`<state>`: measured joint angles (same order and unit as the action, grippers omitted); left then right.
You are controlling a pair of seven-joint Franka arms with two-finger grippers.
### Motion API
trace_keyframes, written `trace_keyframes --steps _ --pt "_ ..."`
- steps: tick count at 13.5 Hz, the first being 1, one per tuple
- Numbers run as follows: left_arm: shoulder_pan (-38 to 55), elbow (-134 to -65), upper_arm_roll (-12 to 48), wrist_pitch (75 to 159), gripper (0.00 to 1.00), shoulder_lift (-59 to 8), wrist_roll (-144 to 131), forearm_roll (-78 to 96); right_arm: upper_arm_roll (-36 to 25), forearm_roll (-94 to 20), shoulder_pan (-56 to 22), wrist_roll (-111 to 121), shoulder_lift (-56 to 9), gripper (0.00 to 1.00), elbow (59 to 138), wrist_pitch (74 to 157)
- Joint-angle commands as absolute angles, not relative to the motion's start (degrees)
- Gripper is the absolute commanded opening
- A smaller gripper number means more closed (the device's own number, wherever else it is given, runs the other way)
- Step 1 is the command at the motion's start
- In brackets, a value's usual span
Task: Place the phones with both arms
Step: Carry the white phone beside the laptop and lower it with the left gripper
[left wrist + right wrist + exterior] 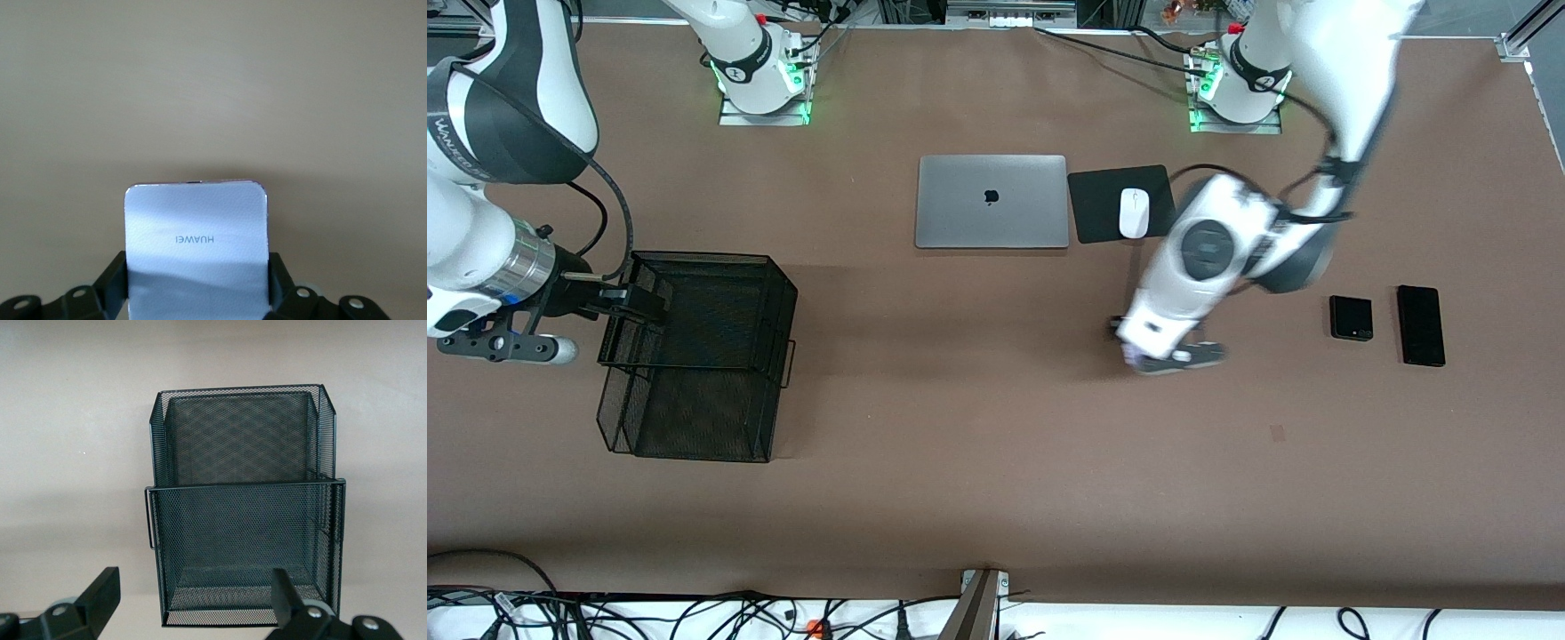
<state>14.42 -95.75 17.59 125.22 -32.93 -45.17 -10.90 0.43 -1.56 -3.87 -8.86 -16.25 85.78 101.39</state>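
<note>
Small squarish pale lilac-white phone (197,250) clamped between the two black fingers (110,283) of the left gripper (1169,356), one finger against each long edge, carried in the air over bare brown table (996,462). "HUAWEI" printed across its pale back, seen upside down in the left wrist view. Small squarish black phone (1351,318) and longer black slab phone (1420,325) flat on the table toward the left arm's end, side by side, apart. Right gripper (193,603) spread wide, empty, waiting at the black wire-mesh basket (694,356). Silver laptop (991,201) with apple logo beside white mouse (1134,213) on black pad (1098,204).
</note>
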Motion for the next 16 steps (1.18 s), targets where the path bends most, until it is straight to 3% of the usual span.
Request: trace_keyframes --steps 1,4,8,13,16 --pt "22.2 -80.9 16.3 118.7 0.0 -42.4 -46.4 -11.5 0.8 -1.8 -3.6 -9.2 -16.7 1.0 84.9 101.1" --pt "29.0 -76.0 14.9 119.6 0.0 -48.2 -46.8 -12.0 0.8 -1.8 -3.4 -9.2 -16.6 1.0 84.9 101.0" --pt "39.5 -65.8 8.1 120.2 0.0 -56.9 -50.4 -12.3 0.8 -1.8 -3.6 -9.6 -16.6 1.0 84.9 101.0" --pt "39.7 -65.2 7.6 126.6 0.0 -58.7 -50.6 -12.4 0.8 -1.7 -3.5 -9.2 -16.6 1.0 84.9 101.0" --pt "41.9 -63.9 4.2 130.2 0.0 -61.0 -50.7 -12.4 0.8 -1.7 -3.4 -9.2 -16.6 1.0 84.9 101.1"
